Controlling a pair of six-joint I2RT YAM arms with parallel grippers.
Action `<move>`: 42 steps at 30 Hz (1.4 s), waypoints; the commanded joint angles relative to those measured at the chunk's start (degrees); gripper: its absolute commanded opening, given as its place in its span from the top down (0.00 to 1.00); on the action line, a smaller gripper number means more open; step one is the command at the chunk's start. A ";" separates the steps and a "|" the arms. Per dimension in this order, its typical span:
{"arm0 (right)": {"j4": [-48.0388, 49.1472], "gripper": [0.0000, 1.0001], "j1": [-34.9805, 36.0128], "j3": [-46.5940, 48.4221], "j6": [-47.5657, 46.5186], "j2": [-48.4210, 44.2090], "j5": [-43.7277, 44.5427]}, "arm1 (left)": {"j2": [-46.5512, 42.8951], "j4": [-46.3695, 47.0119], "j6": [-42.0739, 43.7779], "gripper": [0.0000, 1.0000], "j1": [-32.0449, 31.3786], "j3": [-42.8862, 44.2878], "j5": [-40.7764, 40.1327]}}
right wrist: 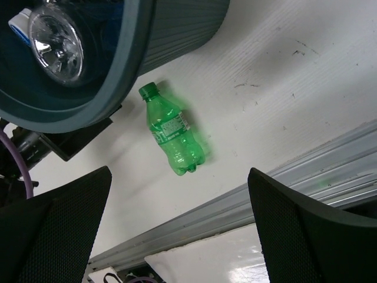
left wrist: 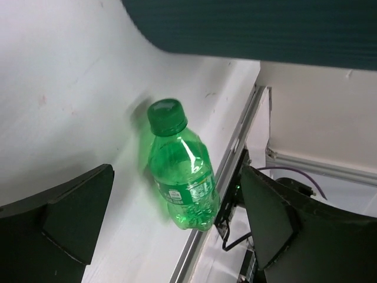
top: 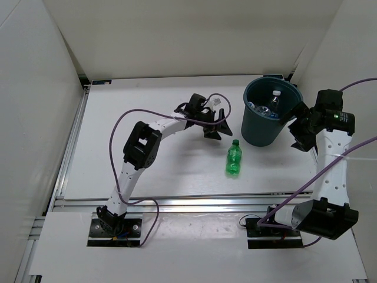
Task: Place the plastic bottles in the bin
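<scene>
Green bottle lies flat on table, cap toward 12 o'clock, near bin at its 7 o'clock, not touching. Clear bottles inside bin. Left gripper at bottle's 10 o'clock, jaws apart, empty. Right gripper at bin's 3 o'clock, jaws apart, empty

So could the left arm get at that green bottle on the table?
Probably yes. The green bottle lies on the table just ahead of the left gripper, whose jaws stand open with nothing in them. Nothing sits between them, and the bin stands beyond the bottle's cap.
</scene>
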 commanded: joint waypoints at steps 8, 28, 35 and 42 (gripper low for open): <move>0.76 0.00 -0.23 -3.60 0.19 -3.52 0.22 | -4.51 -10.46 5.57 0.00 -3.63 -2.24 -4.17; -0.47 0.00 -0.23 -11.17 0.19 -9.93 1.89 | 1.55 -10.46 3.38 0.00 -8.28 3.29 -1.80; -1.61 0.00 -0.23 -12.31 -0.86 -11.69 4.35 | 4.72 -10.46 2.06 0.21 -9.43 6.10 1.19; -1.61 0.00 -0.23 -11.70 -0.86 -11.00 4.35 | 0.08 -10.46 2.58 0.52 -8.20 4.80 2.33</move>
